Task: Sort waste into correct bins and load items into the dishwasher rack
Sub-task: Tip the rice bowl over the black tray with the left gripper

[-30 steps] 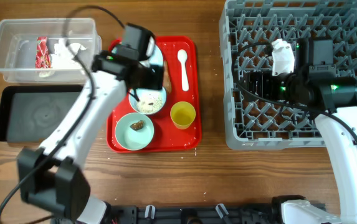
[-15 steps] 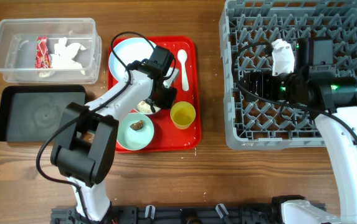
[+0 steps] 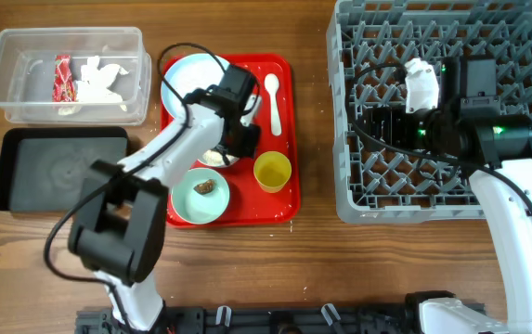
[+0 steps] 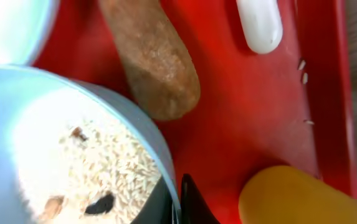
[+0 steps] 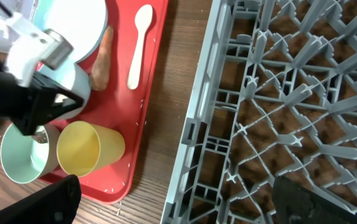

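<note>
My left gripper [image 4: 179, 205] is shut on the right rim of the light blue bowl [image 4: 72, 137], one finger inside and one outside. The bowl holds white rice grains [image 4: 109, 168] and stands on the red tray [image 3: 284, 199]. A brown carrot-like stick [image 4: 156, 59] lies just beyond the bowl, and the white spoon [image 3: 273, 97] is to its right. The yellow cup [image 3: 272, 171] stands right beside the gripper [image 3: 240, 146]. The pale green bowl [image 3: 199, 197] holds a small brown lump [image 3: 205, 186]. My right gripper [image 5: 184, 205] hangs open above the left part of the grey rack [image 3: 451, 190], holding nothing.
The clear tub [image 3: 24, 56] at the far left holds the red-and-white wrapper [image 3: 62, 77] and crumpled paper [image 3: 98, 79]. The black tray [image 3: 57, 170] sits in front of it. A light blue plate [image 3: 187, 74] lies at the red tray's back. Loose rice grains [image 4: 303, 68] dot the tray.
My left gripper has come down at the rice bowl and its jaws have closed on the rim. The right arm has not moved.
</note>
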